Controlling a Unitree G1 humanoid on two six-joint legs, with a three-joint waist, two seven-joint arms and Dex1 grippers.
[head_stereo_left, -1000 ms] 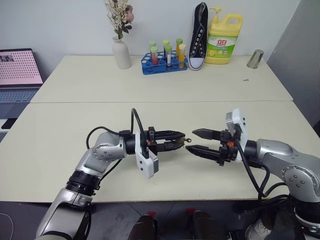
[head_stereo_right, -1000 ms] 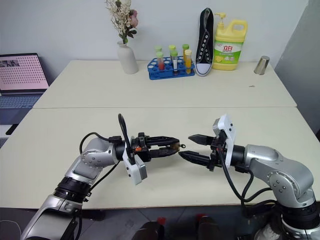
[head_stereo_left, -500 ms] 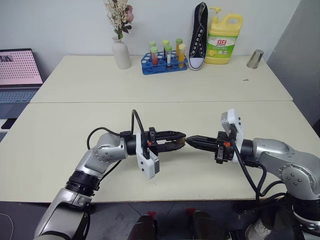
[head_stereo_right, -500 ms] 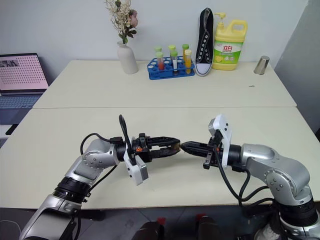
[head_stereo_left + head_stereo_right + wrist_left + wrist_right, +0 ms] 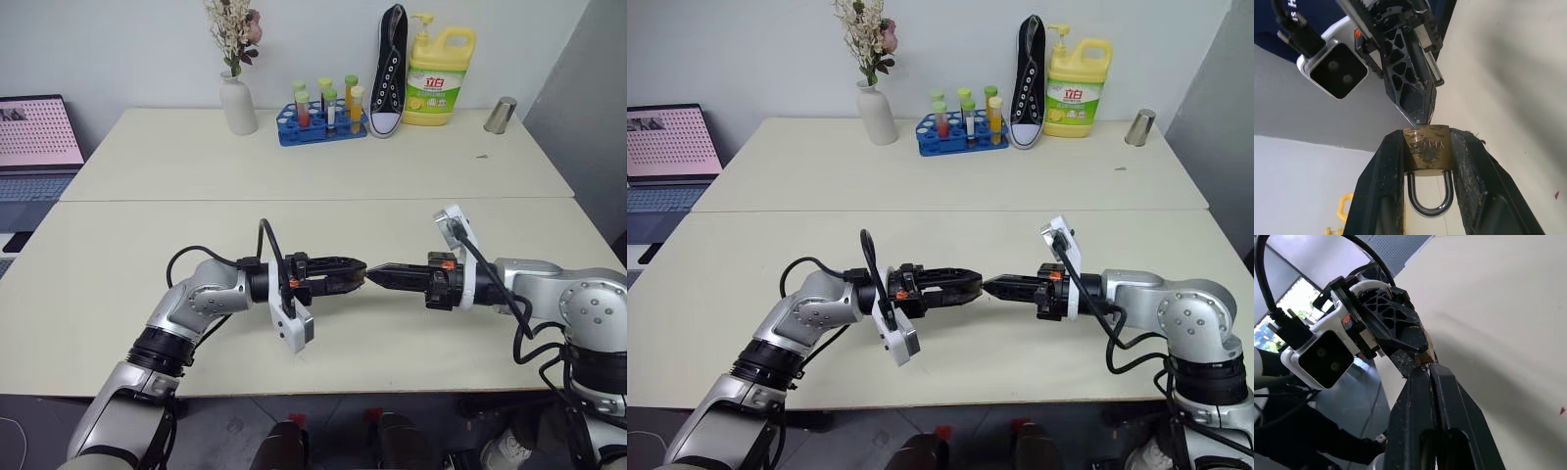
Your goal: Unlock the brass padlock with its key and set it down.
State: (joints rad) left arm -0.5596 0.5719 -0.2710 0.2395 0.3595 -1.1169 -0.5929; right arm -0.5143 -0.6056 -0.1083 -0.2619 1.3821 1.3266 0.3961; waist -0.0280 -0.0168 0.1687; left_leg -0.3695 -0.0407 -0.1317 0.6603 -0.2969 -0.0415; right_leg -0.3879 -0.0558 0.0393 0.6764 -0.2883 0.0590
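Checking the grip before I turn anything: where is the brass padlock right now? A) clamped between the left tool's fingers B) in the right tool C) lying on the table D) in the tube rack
A: the brass padlock sits clamped between the left tool's fingers, shackle toward the wrist.

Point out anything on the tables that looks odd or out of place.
A black sneaker stands on end at the back of the far table, leaning toward the yellow detergent bottle, beside a rack of tubes. That is an odd pose and place for a shoe. Nothing looks spilled or broken.
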